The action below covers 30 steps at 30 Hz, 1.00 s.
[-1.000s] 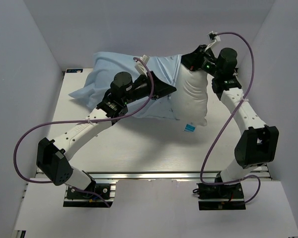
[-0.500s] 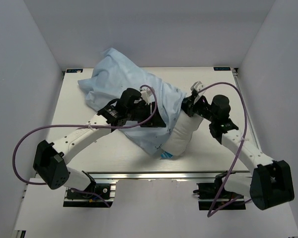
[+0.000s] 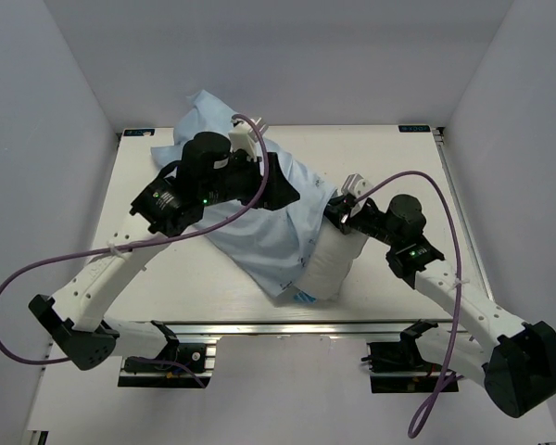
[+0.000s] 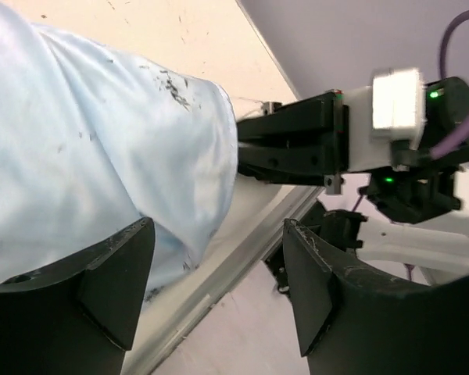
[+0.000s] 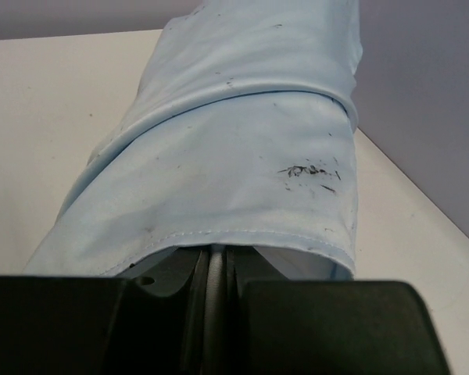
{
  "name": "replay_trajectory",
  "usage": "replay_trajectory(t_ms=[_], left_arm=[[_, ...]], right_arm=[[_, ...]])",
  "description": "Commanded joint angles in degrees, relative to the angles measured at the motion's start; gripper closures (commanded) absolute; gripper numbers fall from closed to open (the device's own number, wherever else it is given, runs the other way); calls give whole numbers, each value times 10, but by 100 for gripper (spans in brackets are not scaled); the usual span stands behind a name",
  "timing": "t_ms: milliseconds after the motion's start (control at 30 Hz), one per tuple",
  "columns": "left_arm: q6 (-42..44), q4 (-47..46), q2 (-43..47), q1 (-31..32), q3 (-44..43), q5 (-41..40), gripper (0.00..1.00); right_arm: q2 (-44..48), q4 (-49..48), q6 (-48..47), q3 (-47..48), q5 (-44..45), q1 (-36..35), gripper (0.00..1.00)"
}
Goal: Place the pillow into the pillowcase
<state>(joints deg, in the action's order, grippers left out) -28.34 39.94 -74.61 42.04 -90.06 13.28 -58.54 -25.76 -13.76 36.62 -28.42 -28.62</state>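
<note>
Up goes the left arm [image 3: 120, 258], swinging back toward 11 o'clock, its jaws now apart and gripping nothing, close by the pillowcase [image 3: 259, 236]. Over on the right arm [image 3: 445, 283], the jaws are pinched tight on the pillow just inside the hem. We see the pillow [image 3: 332, 267] near the middle of the desk [image 3: 213, 292], mostly sleeved, its white end poking out toward 4 o'clock. Our worry: with only one hold, a tug could bunch the cloth, peel it back off, or drag the bundle over the near edge.
</note>
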Motion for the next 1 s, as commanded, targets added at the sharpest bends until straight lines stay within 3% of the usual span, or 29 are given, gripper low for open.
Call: replay_trajectory(t_ms=[0, 300, 500, 733, 967], left_arm=[[47, -6, -40, 9, 8, 9, 23], [85, -7, -85, 50, -4, -41, 22], [58, -16, -91, 50, -22, -116, 21], [67, 1, -85, 50, -28, -96, 20], [52, -17, -70, 51, 23, -86, 24]], right_arm=[[5, 22, 26, 25, -18, -27, 100], [-20, 30, 114, 79, -30, -38, 100], [-18, 40, 77, 80, -39, -63, 100], [-10, 46, 72, 58, -33, -84, 100], [-30, 34, 77, 74, -32, -92, 100]])
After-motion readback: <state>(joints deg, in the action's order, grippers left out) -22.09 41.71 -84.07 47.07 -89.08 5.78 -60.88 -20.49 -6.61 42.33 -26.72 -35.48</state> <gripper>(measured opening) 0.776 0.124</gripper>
